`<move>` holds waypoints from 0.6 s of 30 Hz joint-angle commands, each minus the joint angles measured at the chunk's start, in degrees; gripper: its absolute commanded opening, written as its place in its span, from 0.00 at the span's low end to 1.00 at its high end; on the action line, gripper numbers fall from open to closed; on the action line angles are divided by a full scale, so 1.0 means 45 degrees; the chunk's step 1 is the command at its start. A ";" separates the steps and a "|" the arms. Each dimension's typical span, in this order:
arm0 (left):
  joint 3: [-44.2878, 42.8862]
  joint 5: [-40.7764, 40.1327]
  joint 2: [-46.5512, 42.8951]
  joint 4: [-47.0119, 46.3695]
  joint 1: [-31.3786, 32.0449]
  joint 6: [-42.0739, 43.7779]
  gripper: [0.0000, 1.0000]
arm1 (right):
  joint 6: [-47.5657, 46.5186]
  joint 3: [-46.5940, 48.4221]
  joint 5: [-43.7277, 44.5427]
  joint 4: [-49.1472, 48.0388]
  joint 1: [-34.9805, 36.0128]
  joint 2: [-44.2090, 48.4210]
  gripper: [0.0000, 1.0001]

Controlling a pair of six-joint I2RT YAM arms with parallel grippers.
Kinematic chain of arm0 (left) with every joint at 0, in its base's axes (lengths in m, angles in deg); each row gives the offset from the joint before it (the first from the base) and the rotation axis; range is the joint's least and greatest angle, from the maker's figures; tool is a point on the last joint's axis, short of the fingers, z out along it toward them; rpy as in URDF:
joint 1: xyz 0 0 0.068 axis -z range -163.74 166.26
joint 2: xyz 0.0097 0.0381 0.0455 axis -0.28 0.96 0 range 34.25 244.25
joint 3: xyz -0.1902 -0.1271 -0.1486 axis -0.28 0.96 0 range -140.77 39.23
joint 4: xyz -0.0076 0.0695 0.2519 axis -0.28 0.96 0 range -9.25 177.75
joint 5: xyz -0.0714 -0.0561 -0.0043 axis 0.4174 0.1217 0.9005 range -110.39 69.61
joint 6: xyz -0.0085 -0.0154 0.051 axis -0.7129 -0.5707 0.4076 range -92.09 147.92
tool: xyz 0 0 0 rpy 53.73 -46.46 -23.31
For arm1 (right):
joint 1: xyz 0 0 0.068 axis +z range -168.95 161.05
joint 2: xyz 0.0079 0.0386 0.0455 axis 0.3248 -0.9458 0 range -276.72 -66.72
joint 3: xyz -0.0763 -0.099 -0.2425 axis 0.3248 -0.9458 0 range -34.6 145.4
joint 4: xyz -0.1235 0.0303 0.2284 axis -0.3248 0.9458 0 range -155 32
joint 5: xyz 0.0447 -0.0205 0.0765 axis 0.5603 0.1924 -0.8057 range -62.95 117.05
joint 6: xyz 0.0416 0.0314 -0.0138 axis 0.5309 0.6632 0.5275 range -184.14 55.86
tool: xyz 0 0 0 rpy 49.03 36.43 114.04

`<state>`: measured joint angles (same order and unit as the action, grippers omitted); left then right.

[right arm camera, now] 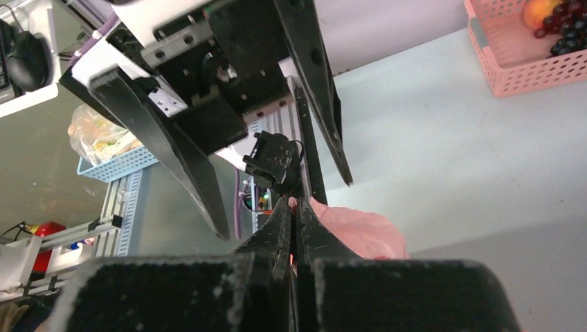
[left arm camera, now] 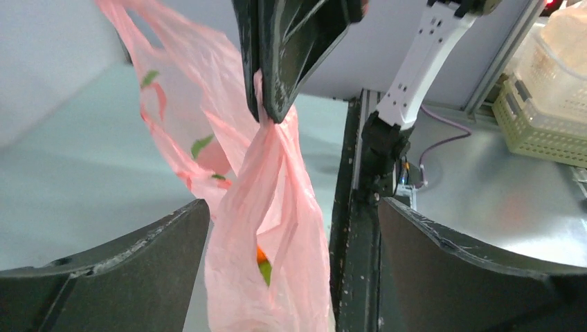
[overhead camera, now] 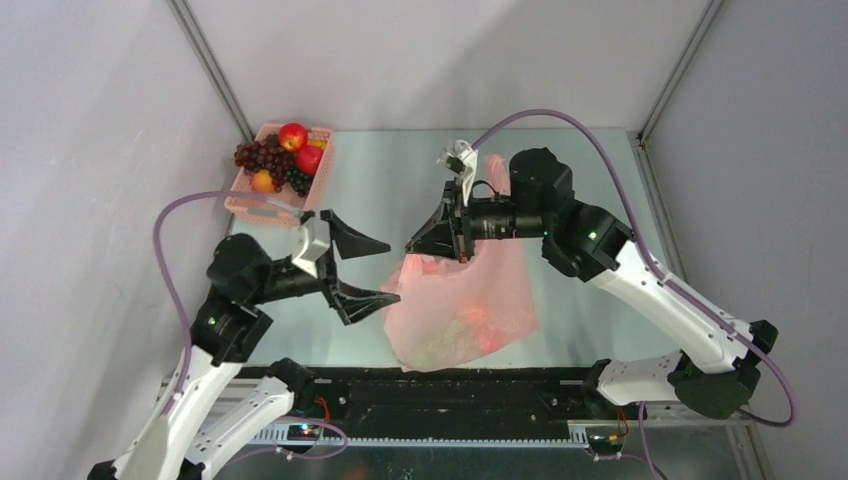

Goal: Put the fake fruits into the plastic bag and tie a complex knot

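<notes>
The plastic bag (overhead camera: 460, 310) hangs at lower centre, fake fruits (overhead camera: 478, 322) showing through it. The right hand (overhead camera: 420, 245) is clamped on its gathered neck, holding it up for knotting. The left hand (overhead camera: 392, 270) hovers beside it, spread wide, with open bench (overhead camera: 580, 200) behind. More fruit fills the basket (overhead camera: 262, 205), upper left.

Pink plastic bag (overhead camera: 462, 305), part-filled, held up by its top over a grey tabletop (overhead camera: 390, 170).
Translucent, lower part resting on the tabletop, red and green fake fruits (overhead camera: 470, 325) showing through near its bottom; right gripper (overhead camera: 415, 246) at the bag's top edge, fingers pressed together on the gathered plastic; left gripper (overhead camera: 393, 269) just left of the bag's upper part, fingers (overhead camera: 355, 238) spread wide, lower tip by the bag's left edge; lattice basket (overhead camera: 245, 200) well to the bag's far left, holding red apples (overhead camera: 293, 136), a grape bunch (overhead camera: 258, 155) and an orange fruit (overhead camera: 262, 181).
</notes>
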<state>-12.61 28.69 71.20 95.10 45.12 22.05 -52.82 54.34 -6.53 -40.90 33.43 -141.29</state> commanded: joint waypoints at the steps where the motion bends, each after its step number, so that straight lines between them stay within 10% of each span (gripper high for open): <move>1: -0.0868 0.0371 -0.0239 -0.1106 0.0051 -0.0218 0.99 | -0.0349 0.0316 -0.0655 0.0046 0.0021 0.0785 0.00; 18: -0.1616 -0.0035 0.3036 -0.4154 0.3562 -0.1342 0.99 | -0.0503 0.1225 -0.0704 0.0928 0.0295 0.1728 0.00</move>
<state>-17.61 30.84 82.98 78.62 58.61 14.79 -54.51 56.75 -9.65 -36.07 34.04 -135.76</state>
